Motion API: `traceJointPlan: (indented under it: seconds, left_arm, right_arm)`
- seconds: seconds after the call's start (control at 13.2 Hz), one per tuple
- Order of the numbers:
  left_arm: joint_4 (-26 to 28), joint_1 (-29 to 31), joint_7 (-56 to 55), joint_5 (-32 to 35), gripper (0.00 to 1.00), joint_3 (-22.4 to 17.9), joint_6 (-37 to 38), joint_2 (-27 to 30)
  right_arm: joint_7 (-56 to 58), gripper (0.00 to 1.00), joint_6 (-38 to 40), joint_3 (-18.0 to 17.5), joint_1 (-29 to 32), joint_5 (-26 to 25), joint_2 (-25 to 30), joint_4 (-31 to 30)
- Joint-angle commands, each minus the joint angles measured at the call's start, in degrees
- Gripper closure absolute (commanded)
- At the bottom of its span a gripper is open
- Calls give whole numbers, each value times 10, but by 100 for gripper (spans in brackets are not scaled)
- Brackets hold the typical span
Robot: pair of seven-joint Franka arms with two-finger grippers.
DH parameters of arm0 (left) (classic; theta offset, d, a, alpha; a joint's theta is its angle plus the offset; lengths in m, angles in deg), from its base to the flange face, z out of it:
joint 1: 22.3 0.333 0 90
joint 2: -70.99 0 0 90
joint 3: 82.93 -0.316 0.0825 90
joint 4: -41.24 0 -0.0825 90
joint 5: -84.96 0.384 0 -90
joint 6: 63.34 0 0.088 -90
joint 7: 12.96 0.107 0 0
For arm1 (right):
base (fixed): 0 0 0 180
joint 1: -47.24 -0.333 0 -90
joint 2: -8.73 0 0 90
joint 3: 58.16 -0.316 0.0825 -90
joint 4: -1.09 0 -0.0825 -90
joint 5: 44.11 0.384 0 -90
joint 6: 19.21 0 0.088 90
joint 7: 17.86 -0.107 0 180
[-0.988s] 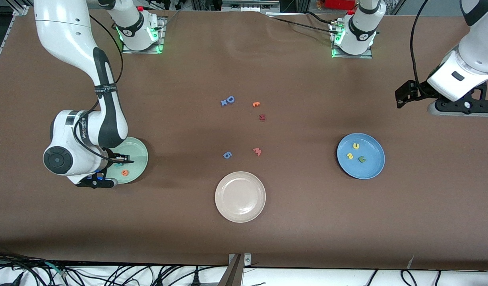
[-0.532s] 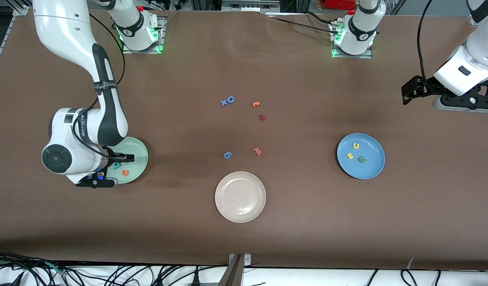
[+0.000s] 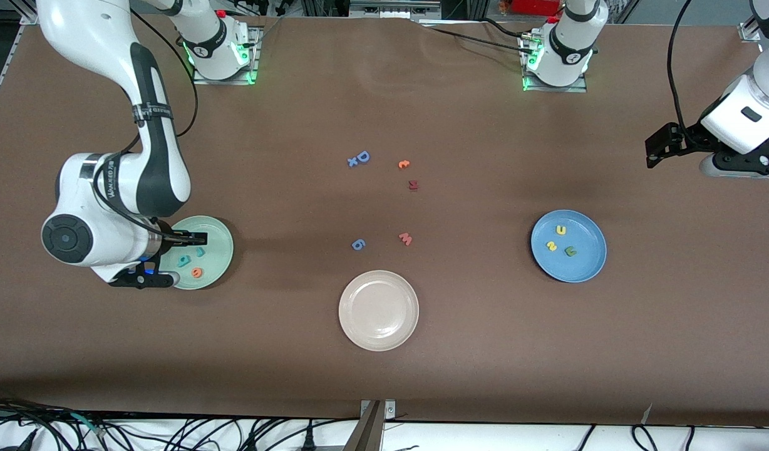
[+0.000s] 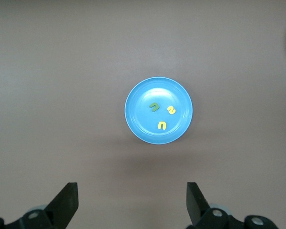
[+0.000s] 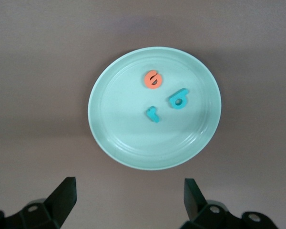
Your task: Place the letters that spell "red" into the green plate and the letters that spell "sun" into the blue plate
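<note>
Your right end effector (image 5: 126, 202) hangs wide and empty over the green plate (image 5: 109, 138). It holds e (image 5: 152, 79), r (image 5: 152, 114), d (image 5: 179, 99). Your left end effector (image 4: 132, 205), wide, waits over the bench (image 3: 485, 351).

Even, fairly bright overhead light falls on the matte brown worktop (image 3: 459, 351), giving soft diffuse shadows beside the plates and under the arms, faint sheen on the white plate (image 3: 379, 310), and sharp focus in all views.
</note>
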Motion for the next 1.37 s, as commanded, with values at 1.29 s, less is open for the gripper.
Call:
traceJointPlan:
  seconds: [1.29]
  left_arm:
    - [-7, 3, 14, -44, 0, -4, 44, 4]
  right_arm:
    - [-37, 0, 96, -222, 191, -77, 256, -109]
